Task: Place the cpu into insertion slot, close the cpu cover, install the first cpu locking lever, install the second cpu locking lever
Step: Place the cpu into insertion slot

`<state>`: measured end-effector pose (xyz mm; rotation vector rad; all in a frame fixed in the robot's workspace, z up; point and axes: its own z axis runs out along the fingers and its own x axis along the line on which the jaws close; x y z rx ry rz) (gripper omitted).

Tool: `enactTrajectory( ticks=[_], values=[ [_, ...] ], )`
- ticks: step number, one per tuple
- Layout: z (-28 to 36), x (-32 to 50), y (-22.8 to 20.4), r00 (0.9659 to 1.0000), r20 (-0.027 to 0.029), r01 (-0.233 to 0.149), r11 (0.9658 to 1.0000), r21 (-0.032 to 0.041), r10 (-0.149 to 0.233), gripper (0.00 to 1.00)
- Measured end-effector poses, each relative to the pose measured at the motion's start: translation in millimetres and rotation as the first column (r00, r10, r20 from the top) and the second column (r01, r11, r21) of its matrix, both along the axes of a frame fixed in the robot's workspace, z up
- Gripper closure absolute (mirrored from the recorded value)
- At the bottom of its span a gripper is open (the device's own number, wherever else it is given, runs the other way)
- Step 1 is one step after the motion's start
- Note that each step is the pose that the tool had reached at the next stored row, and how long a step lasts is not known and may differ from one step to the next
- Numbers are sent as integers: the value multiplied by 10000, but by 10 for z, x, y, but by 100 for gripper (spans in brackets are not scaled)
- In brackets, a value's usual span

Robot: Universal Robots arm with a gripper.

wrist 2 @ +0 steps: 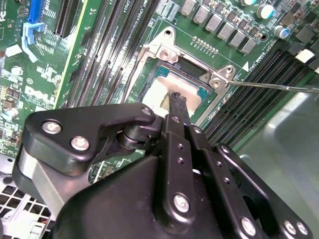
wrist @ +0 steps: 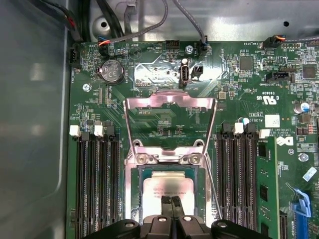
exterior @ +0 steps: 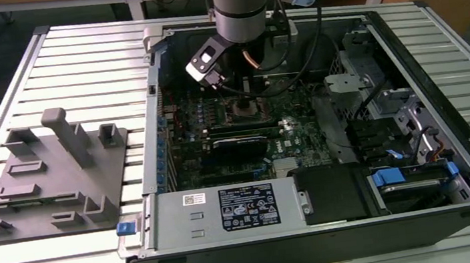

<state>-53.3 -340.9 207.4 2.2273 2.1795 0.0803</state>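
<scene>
**Resting closed gripper (wrist: 172, 200) on seated cpu (wrist: 169, 185)**

Reaching down into the open case (exterior: 322, 252), toward its far side, with fingers (wrist: 166, 206) pressed together and nothing between them, tips touching the grey face of the cpu. Lying flat in the slot (wrist: 130, 191), between black memory slots (wrist: 97, 184). Showing the cover (wrist: 169, 101) swung open, hinged at the slot's edge, clear of the cpu. Showing also a thin lever (wrist 2: 279, 85) angling away from the slot.

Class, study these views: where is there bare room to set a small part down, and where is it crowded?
Free: the slatted table beyond the grey fixture, and the strip on its near side. Crowded: inside the computer case, where the tool is over the cpu among memory slots.
</scene>
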Motion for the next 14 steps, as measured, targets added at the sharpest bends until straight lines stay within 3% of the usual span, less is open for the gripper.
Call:
enactTrajectory(
  ticks=[14],
  values=[
    [-52,6,1,10000,-3,4,10000,-5,-4,89]
  ],
)
